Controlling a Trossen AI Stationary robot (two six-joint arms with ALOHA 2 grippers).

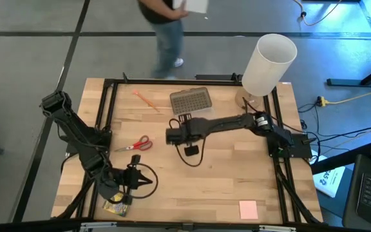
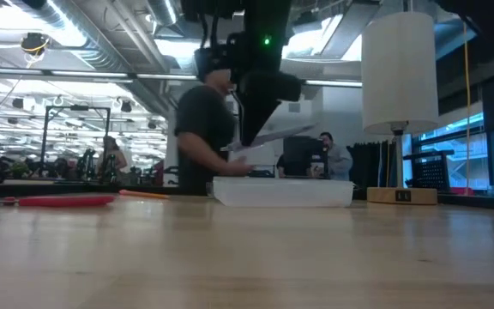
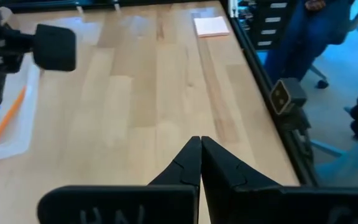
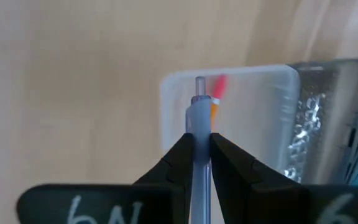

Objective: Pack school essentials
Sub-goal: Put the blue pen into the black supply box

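Over case (image 4: pixel 253 106), right end effector (image 4: pixel 199 144) pinches pen (image 4: pixel 199 124).

The pen (image 4: pixel 199 155) runs out of the right wrist view at the bottom edge. The crayon box (image 1: pixel 116 205) lies half hidden under the left arm. The person (image 1: pixel 166 29) beyond the bench (image 1: pixel 237 174) is cut off.

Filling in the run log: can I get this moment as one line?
right hand: shut on blue pen, above clear case | left hand: shut, empty, near table edge | scissors, pink pad: unpacked
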